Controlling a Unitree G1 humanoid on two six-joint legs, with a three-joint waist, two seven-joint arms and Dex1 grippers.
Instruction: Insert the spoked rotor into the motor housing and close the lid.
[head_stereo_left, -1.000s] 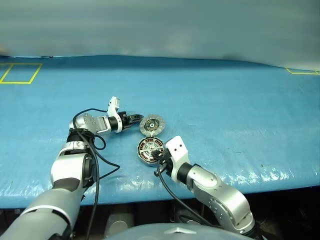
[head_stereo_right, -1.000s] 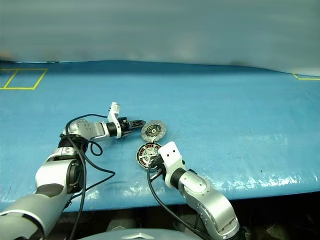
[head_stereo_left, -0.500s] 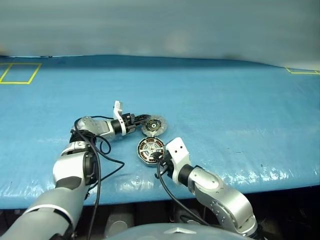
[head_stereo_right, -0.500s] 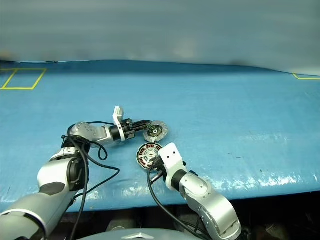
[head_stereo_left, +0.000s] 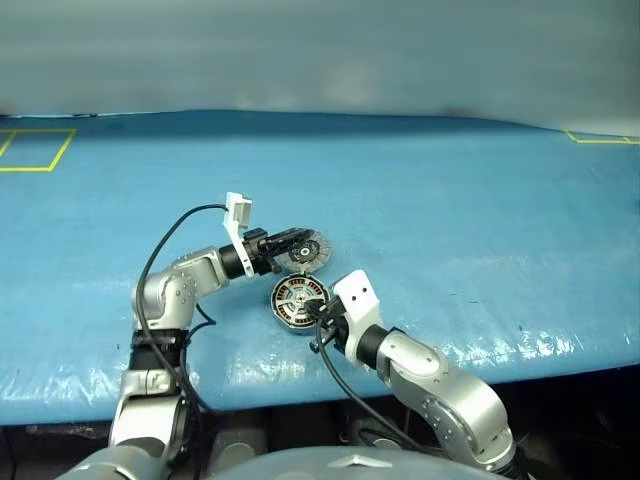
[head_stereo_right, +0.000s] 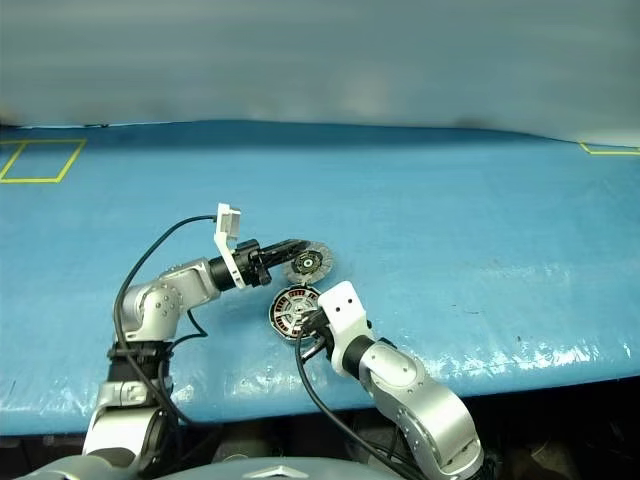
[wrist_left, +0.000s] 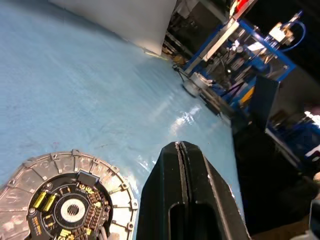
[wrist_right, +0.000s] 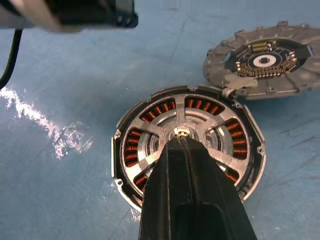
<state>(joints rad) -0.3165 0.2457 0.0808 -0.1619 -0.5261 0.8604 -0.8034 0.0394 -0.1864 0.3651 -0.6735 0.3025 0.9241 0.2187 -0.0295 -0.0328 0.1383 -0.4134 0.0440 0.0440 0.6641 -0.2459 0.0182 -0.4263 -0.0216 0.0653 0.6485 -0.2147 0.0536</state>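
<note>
1. Lower centre: right gripper (wrist_right: 182, 142) clenched, empty, over the hub of the spoked rotor (wrist_right: 187, 136) already seated in the motor housing (head_stereo_left: 298, 300).
2. Just above: lid (head_stereo_left: 305, 250) lying inner face up, touching the housing rim; left gripper (wrist_left: 181, 146) pinched empty beside it.
3. Likely rigid, weighty metal; best taken by the rim.

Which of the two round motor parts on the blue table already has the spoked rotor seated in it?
The motor housing, the nearer disc with copper windings; silver spokes of the spoked rotor cross it. The lid shows only a circuit board.
</note>
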